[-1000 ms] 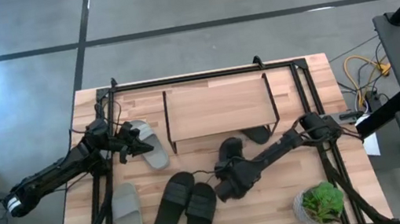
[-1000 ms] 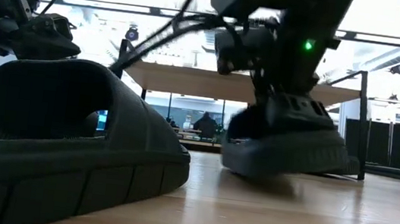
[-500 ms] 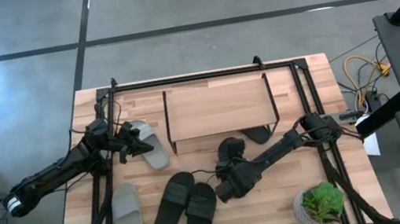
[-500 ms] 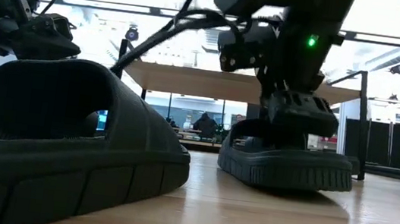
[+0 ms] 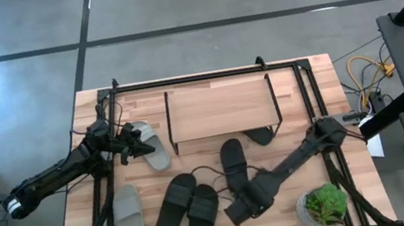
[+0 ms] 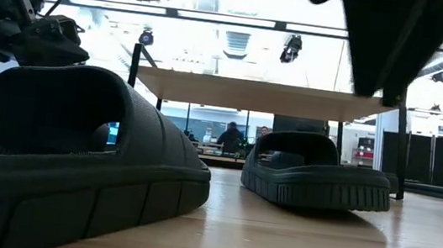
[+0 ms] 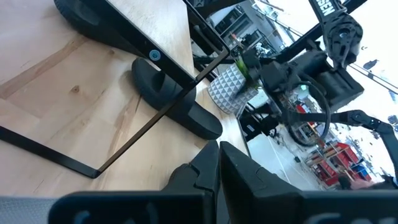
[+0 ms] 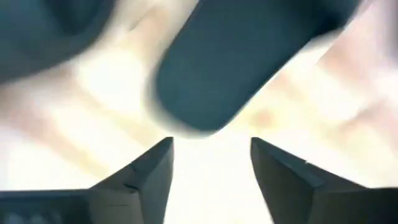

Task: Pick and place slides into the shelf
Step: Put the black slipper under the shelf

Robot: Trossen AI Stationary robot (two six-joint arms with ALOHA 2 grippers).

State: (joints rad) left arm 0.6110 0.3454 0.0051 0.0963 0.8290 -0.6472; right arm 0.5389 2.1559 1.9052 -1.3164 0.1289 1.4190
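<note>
The shelf (image 5: 217, 109) stands at the table's far middle, with one black slide (image 5: 260, 135) partly under it. Another black slide (image 5: 233, 159) lies flat on its sole in front of the shelf (image 6: 317, 176). My right gripper (image 5: 234, 209) hangs open near it, toward the near edge, with nothing between its fingers (image 8: 211, 146). Two black slides (image 5: 188, 209) and a grey slide (image 5: 128, 219) lie at the near left. My left gripper (image 5: 136, 145) is shut over a second grey slide (image 5: 152, 146). My left gripper stands with shut fingers (image 7: 217, 174) over the grey slide's strap end (image 5: 140, 138). It does not touch the slide.
A potted plant (image 5: 324, 205) stands at the near right corner, close to my right arm. Black frame rails (image 5: 322, 111) run along the table's sides and far edge. A laptop and cables lie off the table to the right.
My right gripper has opened and let go of the black slide in front of the shelf. The slide, tilted with one end raised before, now lies flat on the table. The gripper has drawn back up and toward the near edge.
</note>
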